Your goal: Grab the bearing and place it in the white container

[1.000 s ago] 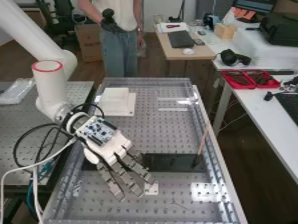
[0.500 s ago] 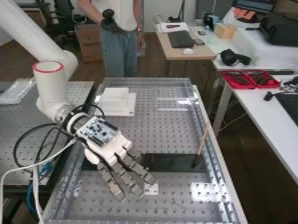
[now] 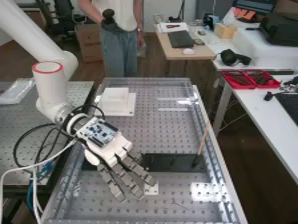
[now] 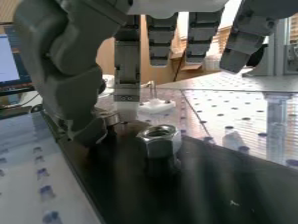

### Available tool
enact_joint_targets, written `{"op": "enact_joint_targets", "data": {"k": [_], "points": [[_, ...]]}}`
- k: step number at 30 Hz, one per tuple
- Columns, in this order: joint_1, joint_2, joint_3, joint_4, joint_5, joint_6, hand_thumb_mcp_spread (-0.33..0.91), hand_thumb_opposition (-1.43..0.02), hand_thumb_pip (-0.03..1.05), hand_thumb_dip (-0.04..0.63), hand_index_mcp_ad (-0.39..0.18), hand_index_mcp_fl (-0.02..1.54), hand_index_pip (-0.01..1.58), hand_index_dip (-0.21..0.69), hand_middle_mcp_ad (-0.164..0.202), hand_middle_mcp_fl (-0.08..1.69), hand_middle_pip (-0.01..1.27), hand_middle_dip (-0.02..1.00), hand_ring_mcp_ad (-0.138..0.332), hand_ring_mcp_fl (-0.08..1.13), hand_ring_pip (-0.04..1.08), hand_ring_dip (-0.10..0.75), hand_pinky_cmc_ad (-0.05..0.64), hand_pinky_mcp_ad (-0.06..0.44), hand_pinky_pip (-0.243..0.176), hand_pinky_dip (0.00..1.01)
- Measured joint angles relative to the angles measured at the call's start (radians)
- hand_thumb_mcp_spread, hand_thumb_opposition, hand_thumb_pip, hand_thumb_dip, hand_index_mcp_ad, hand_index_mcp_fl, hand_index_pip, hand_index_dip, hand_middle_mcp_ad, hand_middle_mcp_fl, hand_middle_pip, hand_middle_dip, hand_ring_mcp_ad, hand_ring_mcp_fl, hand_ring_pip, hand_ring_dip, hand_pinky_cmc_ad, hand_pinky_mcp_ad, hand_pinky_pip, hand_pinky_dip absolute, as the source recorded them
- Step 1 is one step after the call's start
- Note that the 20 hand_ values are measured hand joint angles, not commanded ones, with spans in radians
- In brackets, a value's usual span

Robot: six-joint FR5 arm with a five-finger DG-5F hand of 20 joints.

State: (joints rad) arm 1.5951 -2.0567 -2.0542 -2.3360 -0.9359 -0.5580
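The hand (image 3: 110,147) hangs low over the bench in the high view, its fingers loosely straight and spread above the dark plate's left part. White square pieces, perhaps the white container (image 3: 117,103), lie behind it on the perforated bench. In the wrist view the hand (image 4: 66,75) is open, with its thumb low over the dark plate (image 4: 206,185). A round metal part (image 4: 110,118), possibly the bearing, is partly hidden behind the thumb's tip. A shiny metal nut-like part (image 4: 160,141) is a short way off, apart from the thumb.
A thin wooden stick (image 3: 202,142) stands at the right part of the dark plate. Clear side walls (image 3: 216,150) edge the bench. A small white piece (image 3: 151,189) lies by the fingertips. Cables (image 3: 33,167) loop left of the hand. Red trays (image 3: 249,80) are on the side table.
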Motion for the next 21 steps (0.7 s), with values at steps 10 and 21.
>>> {"op": "enact_joint_targets", "data": {"k": [10, 21], "points": [[-0.003, 0.002, 0.006, -0.001, -0.010, -0.004, 0.40, -0.84, 0.60, 0.298, -0.056, 0.14, 1.53, 0.230, 0.042, 0.01, 0.13, 0.18, 0.155, 0.00, 0.09, 0.075, 0.344, 0.281, -0.075, 0.22], [-0.013, 0.006, 0.012, -0.001, -0.026, -0.026, 0.39, -0.84, 0.60, 0.298, -0.056, 0.15, 1.53, 0.225, 0.042, 0.01, 0.13, 0.18, 0.155, 0.00, 0.09, 0.072, 0.344, 0.281, -0.075, 0.22]]}}
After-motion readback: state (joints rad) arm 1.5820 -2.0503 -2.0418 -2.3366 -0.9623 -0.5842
